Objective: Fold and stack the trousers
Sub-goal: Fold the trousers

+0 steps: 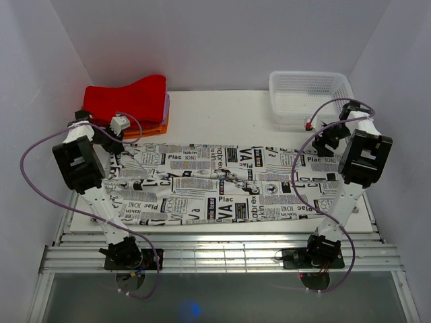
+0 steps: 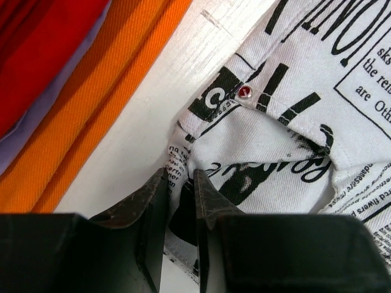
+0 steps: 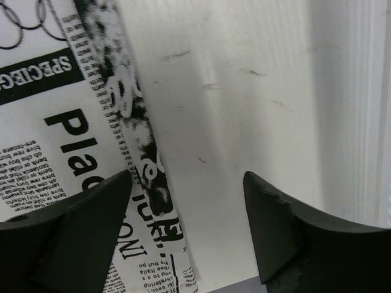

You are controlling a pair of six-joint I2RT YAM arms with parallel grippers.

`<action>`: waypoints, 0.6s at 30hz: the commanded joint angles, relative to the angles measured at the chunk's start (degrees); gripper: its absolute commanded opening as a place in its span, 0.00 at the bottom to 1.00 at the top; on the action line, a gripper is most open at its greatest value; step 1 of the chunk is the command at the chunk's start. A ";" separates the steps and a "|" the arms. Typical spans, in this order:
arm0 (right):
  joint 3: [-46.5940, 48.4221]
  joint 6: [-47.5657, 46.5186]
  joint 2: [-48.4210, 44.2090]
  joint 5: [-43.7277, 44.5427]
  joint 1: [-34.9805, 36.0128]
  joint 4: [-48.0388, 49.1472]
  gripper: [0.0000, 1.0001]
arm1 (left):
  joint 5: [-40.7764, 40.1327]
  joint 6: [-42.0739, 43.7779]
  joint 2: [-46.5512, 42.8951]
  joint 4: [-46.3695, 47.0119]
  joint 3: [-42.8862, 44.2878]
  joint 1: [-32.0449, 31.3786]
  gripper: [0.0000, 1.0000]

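Observation:
The trousers [image 1: 222, 185], white with black newspaper print, lie spread lengthwise across the table, waist end at the left. My left gripper [image 1: 116, 145] is at their far left corner. In the left wrist view it [image 2: 181, 174] is shut on a fold of the trousers [image 2: 293, 79] at the waistband, near a small red rivet [image 2: 244, 93]. My right gripper [image 1: 328, 142] hangs over the far right end. In the right wrist view it [image 3: 186, 180] is open. Its left finger is over the trousers [image 3: 55, 122] and its right finger is over bare table, with the hem edge between them.
A stack of folded red [image 1: 128, 99], purple and orange [image 1: 145, 129] cloths sits at the back left, close to my left gripper; the orange cloth [image 2: 98, 97] lies just beside the waistband. A white mesh basket [image 1: 310, 97] stands at the back right.

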 commanded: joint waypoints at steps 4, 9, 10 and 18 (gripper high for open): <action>-6.84 -3.92 -0.03 4.62 0.27 -3.86 0.30 | -2.81 0.83 -1.08 -8.04 -1.83 0.51 0.16; -3.78 -2.34 -4.17 3.47 0.27 -4.75 0.08 | 1.31 -4.08 -2.92 -6.64 1.06 1.65 0.00; -2.80 -1.21 -5.39 2.43 0.18 -4.66 0.08 | 2.02 -6.44 -3.36 -5.94 1.59 2.00 0.00; -0.68 -1.11 -13.30 -1.18 -1.75 -4.66 0.08 | 7.91 -12.61 -11.35 2.14 1.87 5.34 0.00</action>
